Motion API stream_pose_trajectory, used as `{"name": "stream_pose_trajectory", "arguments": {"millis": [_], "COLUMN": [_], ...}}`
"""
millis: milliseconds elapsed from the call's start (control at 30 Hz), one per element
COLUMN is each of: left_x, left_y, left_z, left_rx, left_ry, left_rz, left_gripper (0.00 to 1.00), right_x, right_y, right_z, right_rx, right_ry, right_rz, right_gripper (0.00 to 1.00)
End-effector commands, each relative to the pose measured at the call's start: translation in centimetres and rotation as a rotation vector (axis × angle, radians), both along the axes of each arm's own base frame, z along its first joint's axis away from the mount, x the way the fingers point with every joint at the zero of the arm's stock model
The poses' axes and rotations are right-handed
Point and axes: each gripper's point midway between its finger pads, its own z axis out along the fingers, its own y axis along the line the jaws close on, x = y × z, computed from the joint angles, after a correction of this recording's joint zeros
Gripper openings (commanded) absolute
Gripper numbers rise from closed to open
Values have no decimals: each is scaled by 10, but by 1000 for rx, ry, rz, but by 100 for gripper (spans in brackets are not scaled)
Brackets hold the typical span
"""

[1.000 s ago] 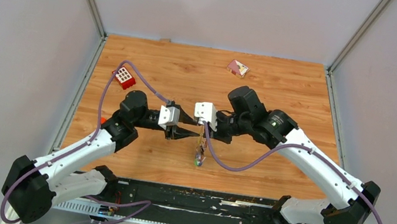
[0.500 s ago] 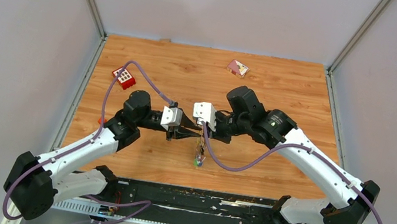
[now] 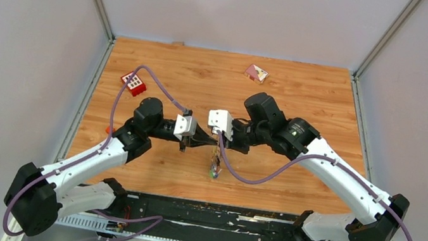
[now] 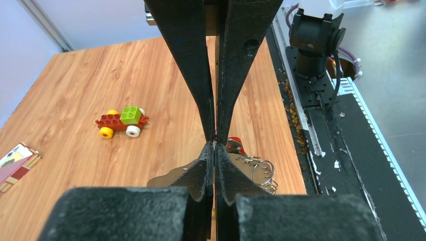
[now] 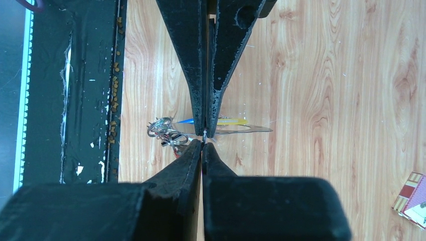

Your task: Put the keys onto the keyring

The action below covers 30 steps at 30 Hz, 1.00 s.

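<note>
The left claw (image 4: 215, 146) and right claw (image 5: 202, 141) are pinched shut right by the keys (image 5: 231, 121), which look light and slippery, best grabbed by their coloured heads.

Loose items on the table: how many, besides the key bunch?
4: red block far left; small flat box at the far edge; toy car on the right, under the right arm; something red at the left edge, mostly behind the left arm. More may be hidden.

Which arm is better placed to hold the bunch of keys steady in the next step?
Right, probably. The right gripper is shut with the keys dangling just under its tips, so it seems to carry them. The left gripper, also shut, meets it tip to tip from the side.
</note>
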Motion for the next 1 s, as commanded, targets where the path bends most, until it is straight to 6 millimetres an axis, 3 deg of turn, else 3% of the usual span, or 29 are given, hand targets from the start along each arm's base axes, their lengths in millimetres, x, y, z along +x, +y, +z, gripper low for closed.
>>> {"name": "stream_pose_trajectory", "arguments": {"millis": [0,133,333,700,967], "left_x": [4,10,-3,-11,-9], "left_y": [0,2,7,8,7], "left_z": [12,31,54,52,48], "left_rx": [-30,-124,-280,-303,-296], "left_ry": [-53,-31,18,46,49], "left_rz": [26,61,14,-20,-14], "left_gripper": [0,0,0,0,0], "right_x": [6,9,7,0,-6], "right_y": [8,-1,-7,2,8], "right_z": [27,24,25,36,44], "right_rx": [88,98,175,244,271], "right_ry": [-85,-135,-134,-114,-91], "right_rz": [2,-28,-21,39,78], "right_gripper": [7,31,45,44,38]}}
